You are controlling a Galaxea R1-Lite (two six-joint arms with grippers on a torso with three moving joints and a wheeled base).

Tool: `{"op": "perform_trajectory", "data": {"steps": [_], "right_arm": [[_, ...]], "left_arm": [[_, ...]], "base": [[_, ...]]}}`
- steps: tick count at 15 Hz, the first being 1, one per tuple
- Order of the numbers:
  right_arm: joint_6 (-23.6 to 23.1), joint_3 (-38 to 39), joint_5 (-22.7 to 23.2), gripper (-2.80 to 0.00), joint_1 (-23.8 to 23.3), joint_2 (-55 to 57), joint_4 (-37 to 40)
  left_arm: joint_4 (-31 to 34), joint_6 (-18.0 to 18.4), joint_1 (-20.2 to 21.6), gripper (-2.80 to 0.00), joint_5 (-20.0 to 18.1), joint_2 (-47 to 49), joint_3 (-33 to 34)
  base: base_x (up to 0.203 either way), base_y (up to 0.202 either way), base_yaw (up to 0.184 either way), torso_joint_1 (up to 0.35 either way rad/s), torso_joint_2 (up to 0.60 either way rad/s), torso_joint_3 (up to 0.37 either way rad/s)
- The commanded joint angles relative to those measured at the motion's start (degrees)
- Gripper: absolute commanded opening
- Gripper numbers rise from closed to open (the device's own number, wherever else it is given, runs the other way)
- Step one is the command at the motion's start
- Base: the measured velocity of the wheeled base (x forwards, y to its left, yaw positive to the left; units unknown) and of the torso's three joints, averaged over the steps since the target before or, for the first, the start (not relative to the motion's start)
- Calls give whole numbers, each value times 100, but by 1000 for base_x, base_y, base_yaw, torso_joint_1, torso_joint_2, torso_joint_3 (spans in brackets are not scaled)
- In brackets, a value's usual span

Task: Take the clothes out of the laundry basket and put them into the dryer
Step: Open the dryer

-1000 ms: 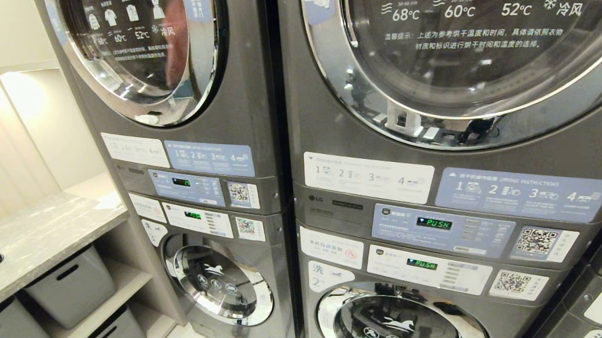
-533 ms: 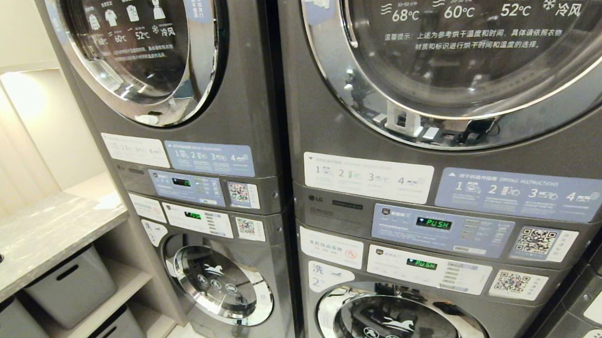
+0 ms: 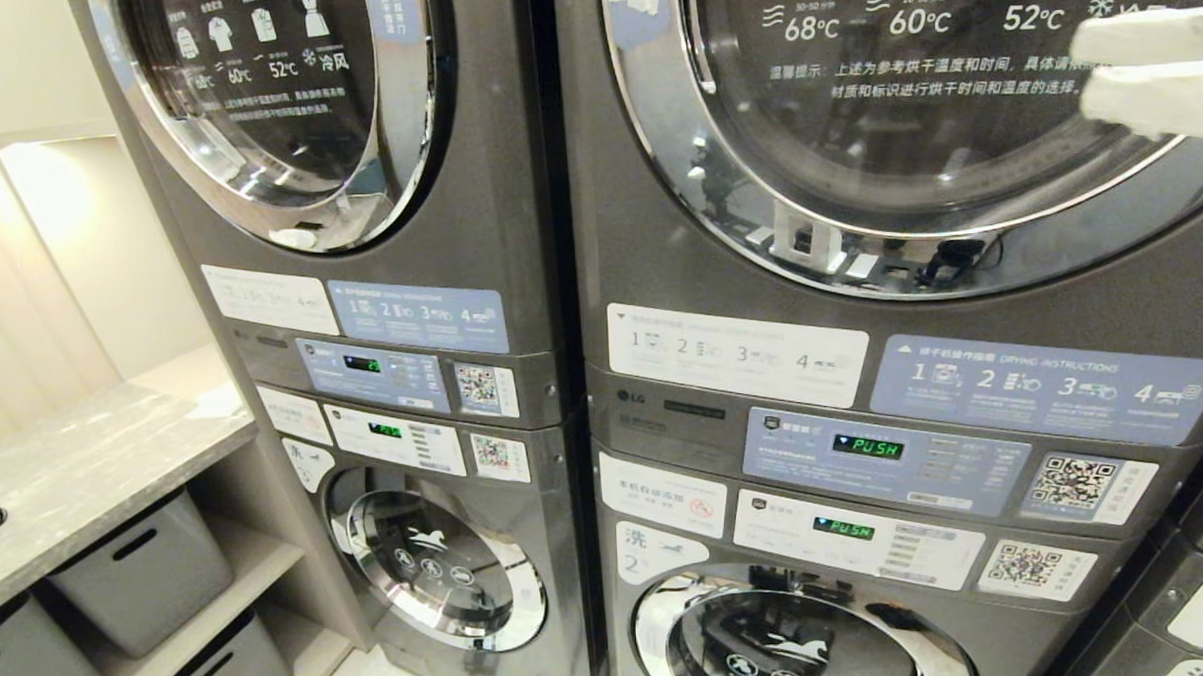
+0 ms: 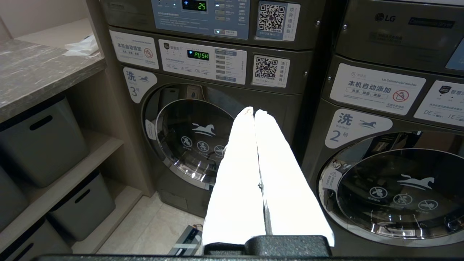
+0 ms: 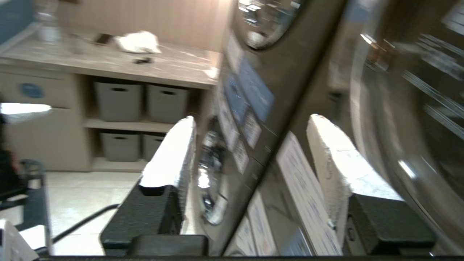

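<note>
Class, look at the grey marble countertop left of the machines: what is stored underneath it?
Under the countertop sit open shelves holding grey storage bins, each with a slot handle. Their contents cannot be seen, since the bin walls hide them.

Right gripper newly before dryer door (jaws parted)

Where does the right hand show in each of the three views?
Head view: right hand enters at the upper right edge, over the dryer door.
Left wrist view: not in it.
Right wrist view: right hand, fingers apart, fills the foreground.
Shared landmark: grey storage bins under the counter.
</note>
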Motion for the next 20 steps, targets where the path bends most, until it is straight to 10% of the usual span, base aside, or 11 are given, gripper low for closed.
{"op": "perform_trajectory", "data": {"steps": [1, 15, 20], "right_arm": [[-2, -517, 22, 0, 556, 1014, -7], [416, -3728, -3744, 0, 1794, 4651, -2294], [51, -3738, -4211, 0, 1792, 4845, -2507]], "left_arm": [[2, 2, -3, -280, 1, -19, 0], [2, 2, -2, -280, 1, -19, 0], [2, 2, -6, -280, 1, -19, 0]], "base": [[0, 0, 0, 0, 0, 0], [0, 0, 0, 0, 0, 0], [0, 0, 0, 0, 0, 0]]}}
